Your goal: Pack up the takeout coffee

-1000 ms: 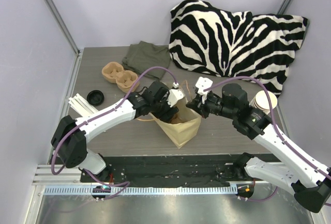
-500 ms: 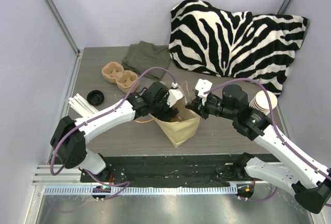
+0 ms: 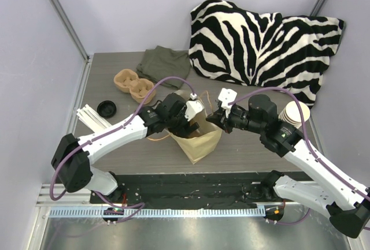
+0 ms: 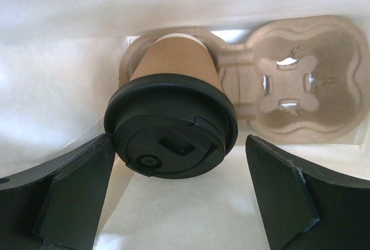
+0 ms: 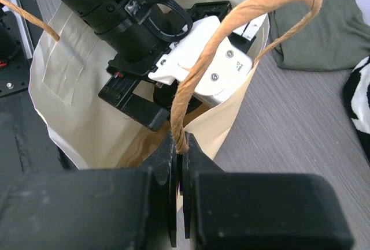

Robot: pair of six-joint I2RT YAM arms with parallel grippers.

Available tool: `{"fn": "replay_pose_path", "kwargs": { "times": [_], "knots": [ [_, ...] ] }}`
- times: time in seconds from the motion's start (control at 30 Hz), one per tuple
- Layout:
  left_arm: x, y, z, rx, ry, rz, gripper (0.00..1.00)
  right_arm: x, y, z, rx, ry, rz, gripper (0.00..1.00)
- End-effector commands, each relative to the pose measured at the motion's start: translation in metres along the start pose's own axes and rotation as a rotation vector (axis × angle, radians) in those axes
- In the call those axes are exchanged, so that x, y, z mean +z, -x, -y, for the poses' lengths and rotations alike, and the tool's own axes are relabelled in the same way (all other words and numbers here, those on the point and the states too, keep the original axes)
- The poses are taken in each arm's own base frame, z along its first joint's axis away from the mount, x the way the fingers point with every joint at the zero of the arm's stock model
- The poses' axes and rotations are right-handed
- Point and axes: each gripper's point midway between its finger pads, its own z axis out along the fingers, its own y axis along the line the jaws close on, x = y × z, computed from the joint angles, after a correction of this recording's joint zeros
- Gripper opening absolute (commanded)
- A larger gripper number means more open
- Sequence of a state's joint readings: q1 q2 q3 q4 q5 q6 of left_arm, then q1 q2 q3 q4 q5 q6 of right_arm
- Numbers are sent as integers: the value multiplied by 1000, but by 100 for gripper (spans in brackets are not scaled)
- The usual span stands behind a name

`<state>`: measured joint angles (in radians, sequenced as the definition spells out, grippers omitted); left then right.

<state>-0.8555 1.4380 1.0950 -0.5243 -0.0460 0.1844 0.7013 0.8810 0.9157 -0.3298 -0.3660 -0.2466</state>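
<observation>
Inside bag (image 3: pixel 199 144), unseen from top cam: takeout coffee (image 4: pixel 173 77) in carrier (image 4: pixel 306 82), left gripper (image 4: pixel 179 175) apart; right gripper (image 5: pixel 180 152) clamps handle (image 5: pixel 243 13).

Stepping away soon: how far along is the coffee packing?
Done: lidded brown paper cup sits in the moulded pulp carrier inside the tan paper bag. In hand: left fingers, open, flank it; right fingers pinch the twisted paper handle. Left, probably: withdraw, release.

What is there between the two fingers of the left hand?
The lidded takeout coffee stands between the open fingers, seated in a pulp carrier. The left wrist view shows it.
</observation>
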Motion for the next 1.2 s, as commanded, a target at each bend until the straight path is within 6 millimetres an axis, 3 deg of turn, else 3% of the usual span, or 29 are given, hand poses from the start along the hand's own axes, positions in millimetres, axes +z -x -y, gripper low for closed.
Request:
{"fn": "replay_pose_path", "kwargs": {
  "times": [0.0, 0.4, 0.87, 1.17],
  "knots": [
    [-14, 27, -6, 32, 29, 112, 100, 1, 15, -4, -2, 19, 52, 1],
    [-23, 33, -4, 69, 33, 142, 100, 6, 15, 5, 64, -30, 29, 1],
    [-47, 48, 3, 134, 6, 232, 100, 9, 13, 18, 76, -98, 15, 1],
    [-72, 70, -2, 120, 21, 322, 100, 9, 12, 23, 71, -125, 11, 1]
  ]
}}
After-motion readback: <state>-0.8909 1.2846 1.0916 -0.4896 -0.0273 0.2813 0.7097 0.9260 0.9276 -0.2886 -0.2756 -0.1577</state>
